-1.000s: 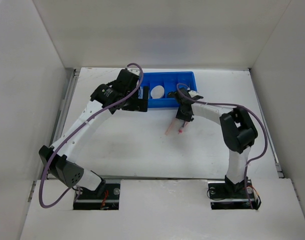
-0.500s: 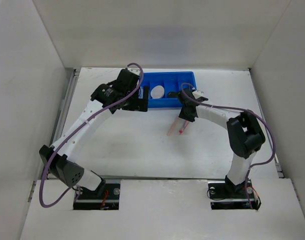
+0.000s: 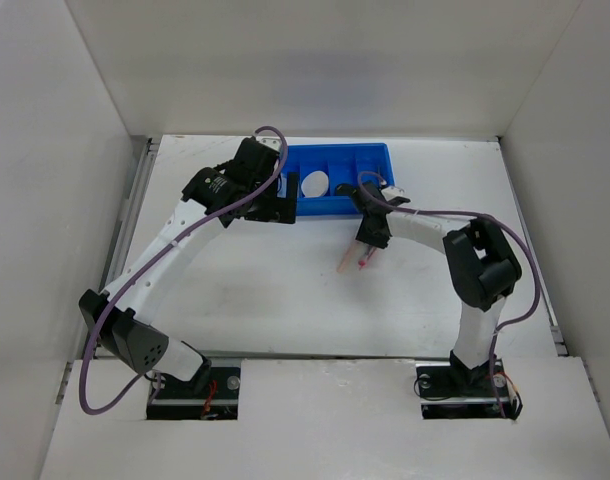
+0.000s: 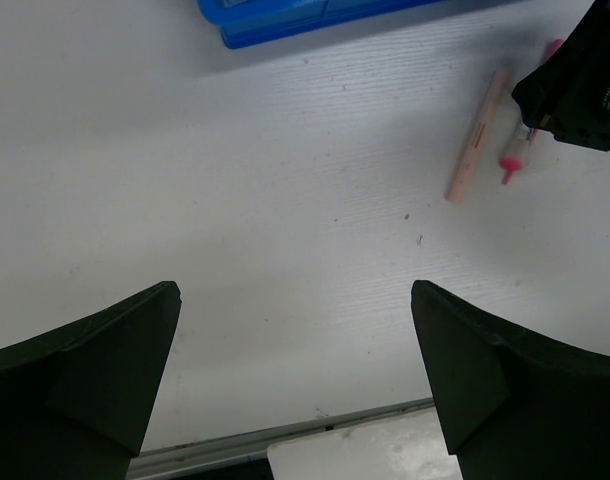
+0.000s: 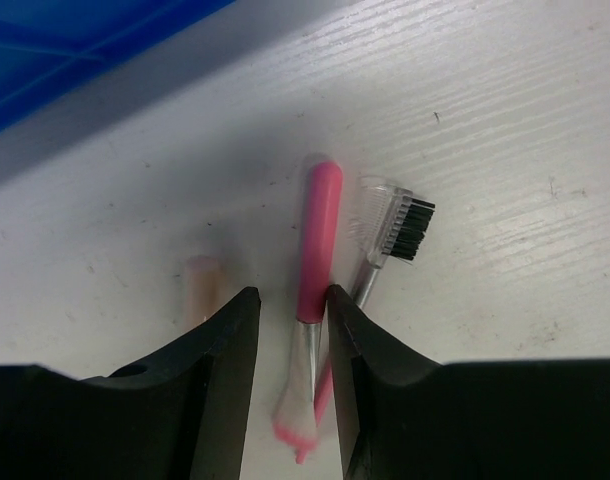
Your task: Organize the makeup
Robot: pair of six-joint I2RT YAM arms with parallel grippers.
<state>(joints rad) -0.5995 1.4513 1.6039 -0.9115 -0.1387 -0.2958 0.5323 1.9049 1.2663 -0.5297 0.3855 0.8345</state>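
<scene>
A pink-handled brush (image 5: 317, 250) lies on the table between the fingers of my right gripper (image 5: 293, 320). The jaws are open: the right finger touches the handle and a small gap shows at the left finger. A brow comb with black bristles (image 5: 390, 235) lies just right of the brush, and a beige pencil (image 5: 200, 285) just left. In the top view my right gripper (image 3: 370, 235) is over these sticks (image 3: 353, 258), in front of the blue tray (image 3: 370, 205). A round cream puff (image 3: 314, 184) and a dark compact (image 3: 343, 188) lie in the tray. My left gripper (image 3: 275, 210) is open and empty.
The left wrist view shows my left gripper (image 4: 295, 380) above bare table, with the beige pencil (image 4: 477, 135), the pink brush (image 4: 520, 155) and the tray's corner (image 4: 285, 15) ahead of it. White walls enclose the table on three sides.
The right arm's elbow swung out to the right and came back, while its gripper stayed low over the sticks. The left arm has not moved.
</scene>
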